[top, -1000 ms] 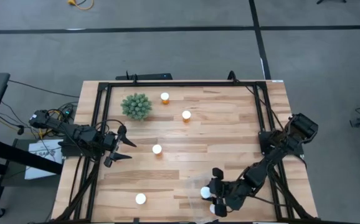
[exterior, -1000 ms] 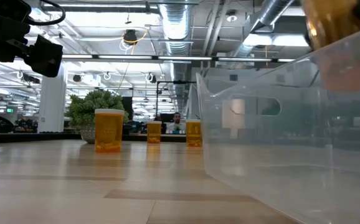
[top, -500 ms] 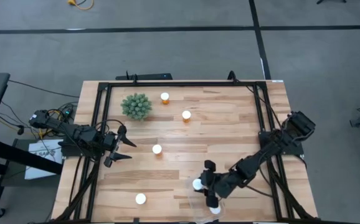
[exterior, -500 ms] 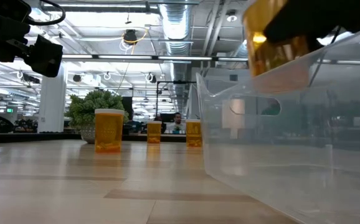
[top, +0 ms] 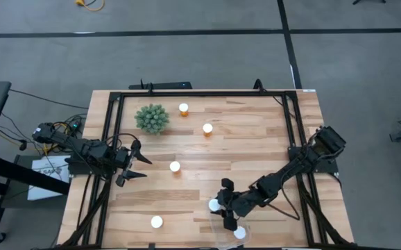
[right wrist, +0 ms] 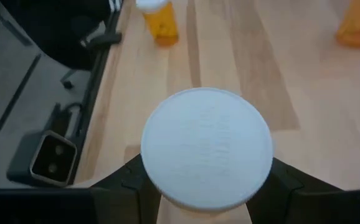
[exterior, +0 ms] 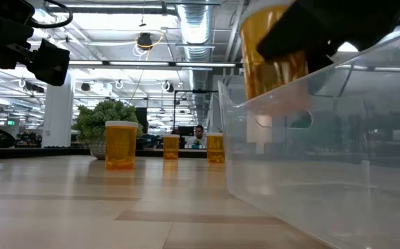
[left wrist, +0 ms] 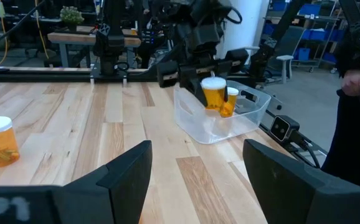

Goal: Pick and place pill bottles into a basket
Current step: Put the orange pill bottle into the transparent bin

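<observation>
Smooth pale wood table (top: 256, 139), clear glossy plastic basket (exterior: 324, 173), translucent orange plastic pill bottles (exterior: 122, 145)

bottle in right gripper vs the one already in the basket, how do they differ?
The held bottle is gripped by the right gripper and hangs over the basket edge; the basket bottle stands free inside, ungripped. The held bottle sits higher and nearer the basket's left-arm side; the basket bottle is lower and deeper in. Both are upright, orange with white caps.

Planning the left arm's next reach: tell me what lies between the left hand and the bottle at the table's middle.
Nothing: in the high view only bare wood separates the open left hand from the middle pill bottle.
</observation>
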`<control>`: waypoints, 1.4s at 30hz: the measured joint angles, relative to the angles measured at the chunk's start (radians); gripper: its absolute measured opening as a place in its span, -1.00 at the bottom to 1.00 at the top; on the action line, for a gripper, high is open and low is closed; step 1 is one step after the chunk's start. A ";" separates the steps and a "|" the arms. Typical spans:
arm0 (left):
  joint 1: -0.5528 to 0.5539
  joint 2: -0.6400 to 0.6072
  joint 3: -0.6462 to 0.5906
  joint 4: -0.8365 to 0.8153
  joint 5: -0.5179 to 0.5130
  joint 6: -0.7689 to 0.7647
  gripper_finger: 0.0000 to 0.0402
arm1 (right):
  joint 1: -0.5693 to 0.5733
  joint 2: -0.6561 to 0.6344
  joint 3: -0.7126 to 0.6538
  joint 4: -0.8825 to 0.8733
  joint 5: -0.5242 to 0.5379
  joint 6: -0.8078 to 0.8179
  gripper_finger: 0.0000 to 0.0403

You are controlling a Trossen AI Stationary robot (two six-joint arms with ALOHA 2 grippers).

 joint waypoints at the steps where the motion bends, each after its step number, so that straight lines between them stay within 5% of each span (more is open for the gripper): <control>1: 0.000 0.000 0.000 0.000 0.000 0.000 0.21 | 0.000 0.010 0.007 -0.006 -0.001 0.000 -0.15; 36: 0.000 0.000 0.000 0.000 0.000 0.000 0.21 | -0.006 0.075 0.045 -0.009 -0.023 -0.042 0.13; 42: 0.000 0.000 0.000 0.000 0.000 0.000 0.21 | -0.006 0.060 0.112 -0.136 -0.027 -0.114 0.13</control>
